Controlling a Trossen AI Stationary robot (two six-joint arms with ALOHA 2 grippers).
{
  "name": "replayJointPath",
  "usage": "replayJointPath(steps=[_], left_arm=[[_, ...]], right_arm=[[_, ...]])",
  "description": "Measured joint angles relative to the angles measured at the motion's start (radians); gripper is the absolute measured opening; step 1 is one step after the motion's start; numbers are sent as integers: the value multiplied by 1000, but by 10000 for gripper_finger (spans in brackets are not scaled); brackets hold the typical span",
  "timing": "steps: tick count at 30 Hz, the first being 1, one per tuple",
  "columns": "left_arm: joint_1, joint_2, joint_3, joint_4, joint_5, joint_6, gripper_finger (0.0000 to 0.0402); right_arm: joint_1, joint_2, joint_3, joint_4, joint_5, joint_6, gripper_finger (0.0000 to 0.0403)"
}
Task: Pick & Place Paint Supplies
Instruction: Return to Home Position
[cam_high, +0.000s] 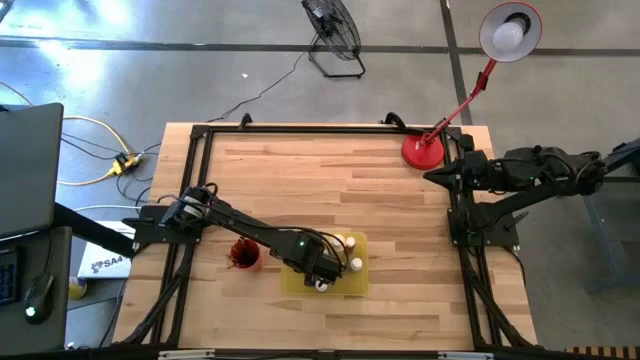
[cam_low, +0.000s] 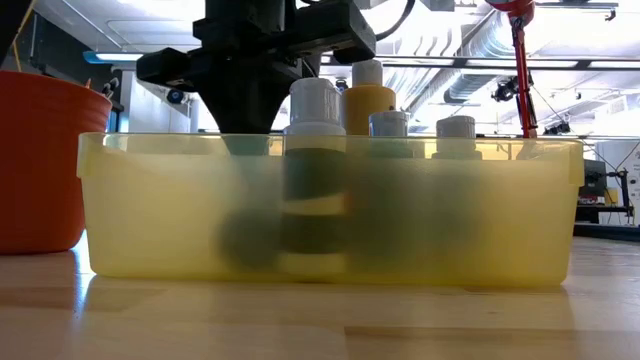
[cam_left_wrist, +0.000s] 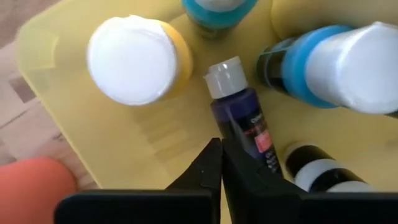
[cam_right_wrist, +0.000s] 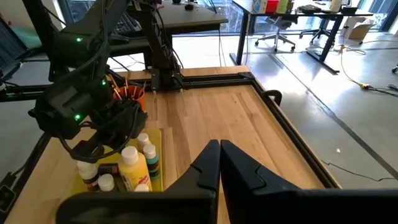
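Appearing complete: paint bottles (cam_right_wrist: 132, 165) fill the yellow tray (cam_low: 150, 230); paintbrushes (cam_right_wrist: 124, 84) stand in the cup (cam_low: 40, 170); left gripper (cam_left_wrist: 221, 144) hangs closed, empty, above; right gripper (cam_right_wrist: 219, 144) closed, far right.

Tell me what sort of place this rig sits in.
Probably an open lab or workshop: bare concrete floor with a fan, exposed ceiling ducts, desks and rolling chairs beyond the wooden table. Left gripper over the yellow tray; right gripper waits at the table's edge.

Overhead, table-level, two wrists (all see tray (cam_low: 450, 230))
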Motion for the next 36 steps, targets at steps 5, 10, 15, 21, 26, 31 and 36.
replayJointPath(steps=[5, 10, 15, 21, 26, 31, 36], left_arm=[[0, 0, 0, -26, -6, 26, 1], [0, -24, 0, -29, 14, 47, 1], [-3, -90, 0, 2, 15, 88, 1], [-6, -161, 1, -51, -77, 198, 0], [-6, -183, 1, -178, -129, 273, 0], [-7, -184, 0, -268, -152, 335, 0], [-7, -256, -45, -373, -204, 376, 0]], right_arm=[[0, 0, 0, 0, 0, 3, 4], [0, 1, 0, 0, 0, 3, 4], [0, 6, 0, 15, 0, 3, 4], [0, 14, 0, 53, 0, 1, 4], [0, 21, 0, 73, 1, 21, 4], [0, 36, 0, 92, 28, 56, 4], [-1, 69, 0, 113, 118, 82, 4]])
